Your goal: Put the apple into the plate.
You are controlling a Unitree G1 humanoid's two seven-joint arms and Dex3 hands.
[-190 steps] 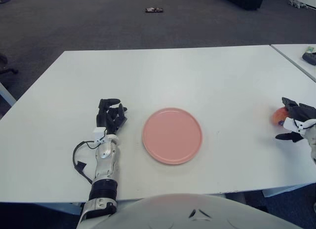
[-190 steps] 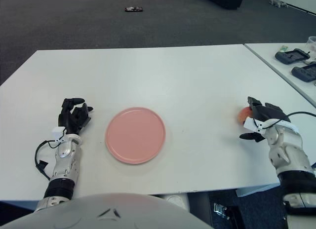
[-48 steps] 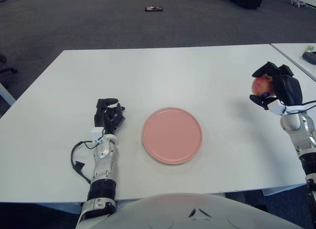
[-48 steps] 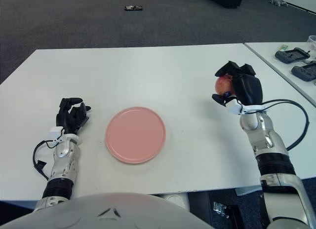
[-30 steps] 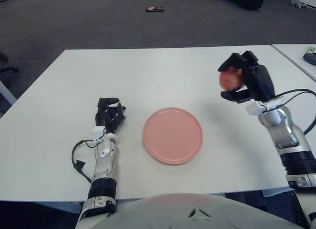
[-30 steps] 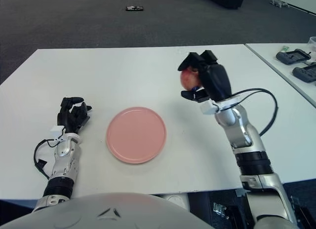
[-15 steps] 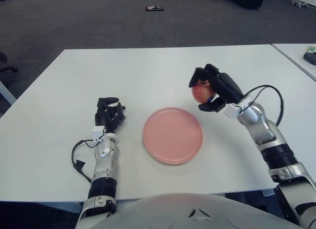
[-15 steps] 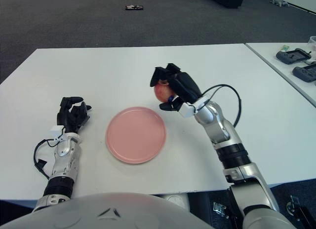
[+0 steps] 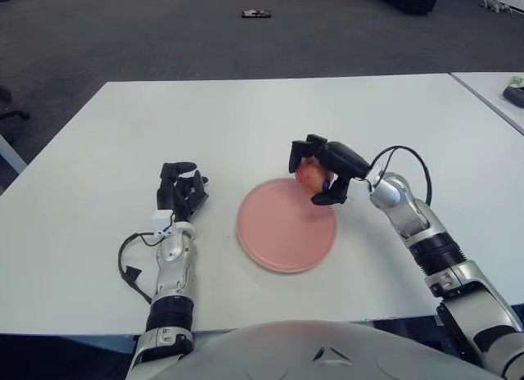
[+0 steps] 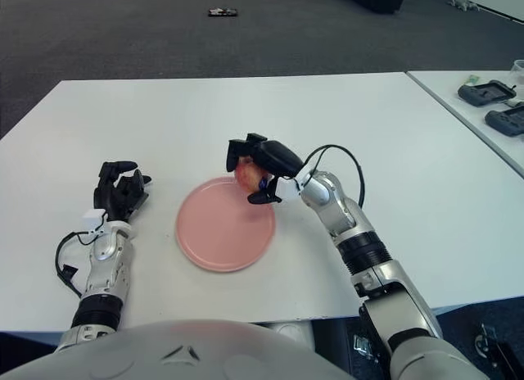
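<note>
While the right robot hand (image 9: 321,169) holds the apple (image 9: 310,176) over the far right rim of the pink plate (image 9: 278,241), it should lower toward the centre before letting go; the left robot hand (image 9: 182,192), curled and empty, shows left of the plate on the counter (image 9: 246,118)

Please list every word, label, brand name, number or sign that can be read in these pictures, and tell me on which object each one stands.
None: no readable text shows on the plate, the apple, the table or either hand.
The dark devices on the neighbouring table are too small to show any marking.
The small object on the floor is also too small to read.
</note>
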